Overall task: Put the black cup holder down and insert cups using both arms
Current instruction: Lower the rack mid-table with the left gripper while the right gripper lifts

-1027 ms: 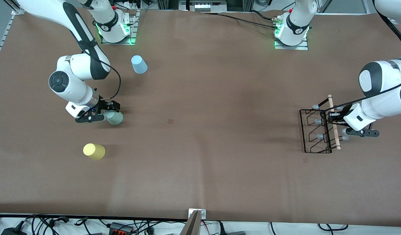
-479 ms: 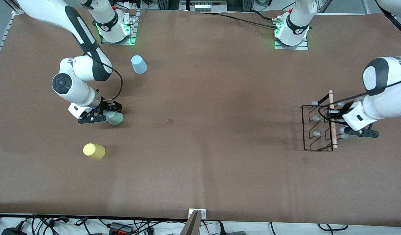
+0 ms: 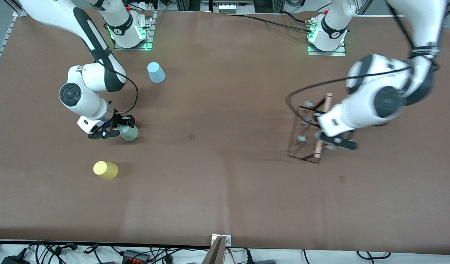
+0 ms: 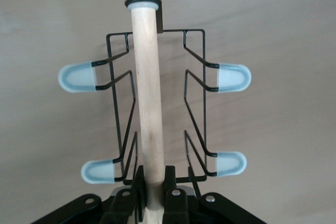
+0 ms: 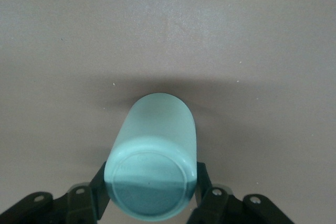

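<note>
The table (image 3: 225,190) was a wide brown sheet with plenty of bare room in the middle, likely where the holder is meant to land. The left arm (image 3: 386,95) reached in from its end of the table, and the left gripper (image 3: 322,136) was clamped on the wooden rod of the black cup holder (image 3: 305,132); the wrist view showed both fingers pressed against the rod (image 4: 148,103) near its middle, so the rack hung off the grip with its pale capped prongs (image 4: 233,77) spread to either side. The holder looked lifted and tilted over the table, with a shadow under it, probably in transit toward the centre. The right arm (image 3: 82,91) was low at its end of the table, the right gripper (image 3: 115,131) closed on the green cup (image 3: 129,133), which sat upside down on the table; the fingers squeezed its sides near the upturned base (image 5: 151,182), a grip that seems ready for lifting. The blue cup (image 3: 156,72) stood upside down farther from the front camera, near the right arm's base, and the yellow cup (image 3: 105,170) sat nearer to the camera, both well apart from the green one. Nothing stood between either gripper and the middle of the table; the cable (image 3: 131,91) looped by each wrist looked the only snag risk
</note>
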Robot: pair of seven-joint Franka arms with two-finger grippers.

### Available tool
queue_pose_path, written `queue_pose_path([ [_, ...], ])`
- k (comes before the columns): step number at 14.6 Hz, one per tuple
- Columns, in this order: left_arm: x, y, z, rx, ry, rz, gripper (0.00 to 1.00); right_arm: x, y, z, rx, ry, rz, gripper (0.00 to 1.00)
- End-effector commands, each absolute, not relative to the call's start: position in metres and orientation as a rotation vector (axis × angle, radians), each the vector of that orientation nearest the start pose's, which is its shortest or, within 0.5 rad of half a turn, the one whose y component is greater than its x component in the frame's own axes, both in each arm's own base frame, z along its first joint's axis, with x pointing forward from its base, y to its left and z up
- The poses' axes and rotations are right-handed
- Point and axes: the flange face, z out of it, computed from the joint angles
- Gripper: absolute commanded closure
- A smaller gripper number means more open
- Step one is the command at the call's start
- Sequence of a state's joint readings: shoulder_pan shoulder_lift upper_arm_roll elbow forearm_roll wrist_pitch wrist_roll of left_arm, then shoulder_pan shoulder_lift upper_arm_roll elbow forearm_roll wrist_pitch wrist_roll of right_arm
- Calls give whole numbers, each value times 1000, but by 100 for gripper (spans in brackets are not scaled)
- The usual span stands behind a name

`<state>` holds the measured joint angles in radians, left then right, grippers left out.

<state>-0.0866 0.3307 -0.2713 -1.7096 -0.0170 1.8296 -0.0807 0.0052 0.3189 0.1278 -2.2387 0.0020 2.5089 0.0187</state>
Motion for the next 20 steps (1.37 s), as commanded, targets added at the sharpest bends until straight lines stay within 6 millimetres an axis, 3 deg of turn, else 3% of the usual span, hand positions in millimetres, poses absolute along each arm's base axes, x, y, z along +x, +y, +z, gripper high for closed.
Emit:
queue_pose_path([
  [1, 585, -281, 392, -3183, 382, 280, 99, 536, 74, 229, -3092, -200, 53, 77],
  [6, 557, -377, 360, -3232, 169, 188, 99, 539, 73, 274, -3101, -216, 15, 80],
  [9, 558, -420, 365, -3265, 27, 158, 99, 539, 73, 296, -3107, -224, 5, 82],
  [13, 538, -447, 330, -3228, 27, 226, 99, 544, 100, 327, -3098, -271, 4, 85],
  [16, 535, -451, 324, -3228, 30, 237, 99, 551, 113, 348, -3096, -239, 36, 85],
  [17, 535, -451, 325, -3229, 30, 235, 90, 553, 113, 354, -3098, -211, 25, 85],
  [18, 536, -451, 325, -3226, 33, 231, 59, 553, 115, 357, -3100, -180, 19, 85],
  [19, 536, -450, 325, -3225, 51, 224, 1, 551, 124, 361, -3098, -157, 13, 86],
  [20, 536, -451, 328, -3228, 38, 223, 0, 548, 137, 363, -3097, -111, 11, 86],
])
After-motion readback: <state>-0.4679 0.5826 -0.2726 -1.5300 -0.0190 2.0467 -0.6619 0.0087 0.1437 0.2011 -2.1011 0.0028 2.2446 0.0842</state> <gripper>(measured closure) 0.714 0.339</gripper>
